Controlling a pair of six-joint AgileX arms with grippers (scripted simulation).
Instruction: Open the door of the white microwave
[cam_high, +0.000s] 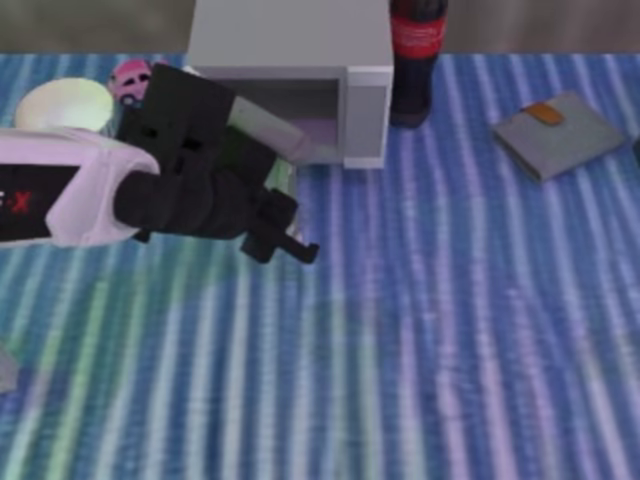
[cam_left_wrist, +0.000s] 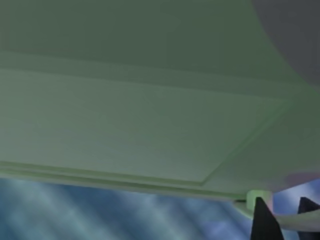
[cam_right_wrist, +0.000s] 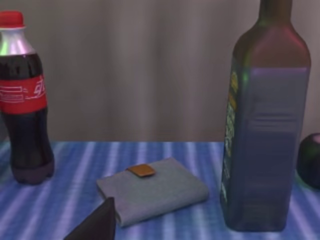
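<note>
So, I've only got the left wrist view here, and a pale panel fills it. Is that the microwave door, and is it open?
Observer: Yes. In the top view the door is swung out toward the table's left, and the white microwave shows its cavity.
Operator: Anything beside it?
Observer: A cola bottle stands close at its right side.
Operator: And the right arm?
Observer: It's outside the top view; its wrist camera faces a grey wallet.
</note>
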